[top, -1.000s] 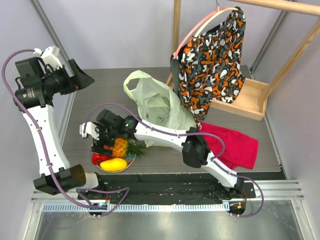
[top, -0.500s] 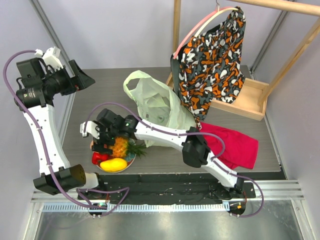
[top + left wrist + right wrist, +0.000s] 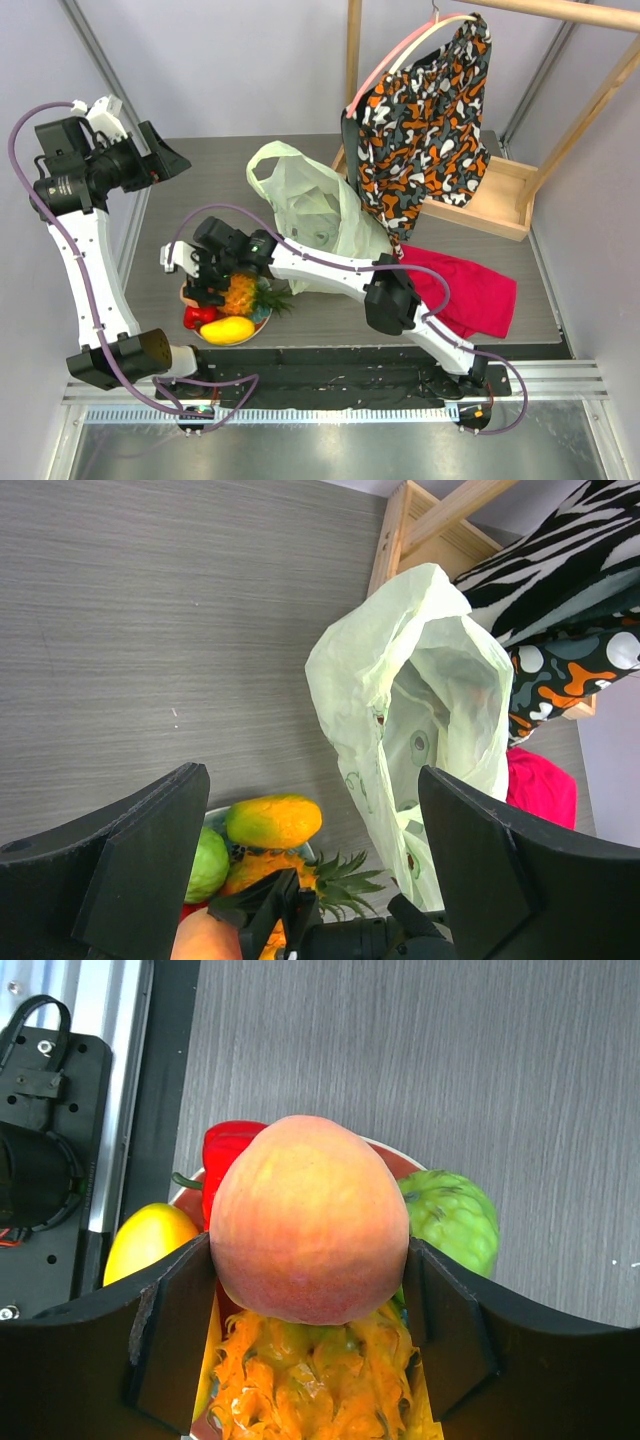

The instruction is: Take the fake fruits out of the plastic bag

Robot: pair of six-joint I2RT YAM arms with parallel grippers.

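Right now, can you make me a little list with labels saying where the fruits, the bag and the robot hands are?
Peach: the peach sits between the fingers of the right gripper, over the plate
On the plate: pineapple, green fruit, mango, red piece
Bag: the plastic bag lies on the table beyond the plate, mouth open, no gripper touching it
Left hand: the left gripper is open, empty, raised over the table
Right hand: closed on the peach

No text is legible; marks on the plastic bag (image 3: pixel 440 680) are unreadable.
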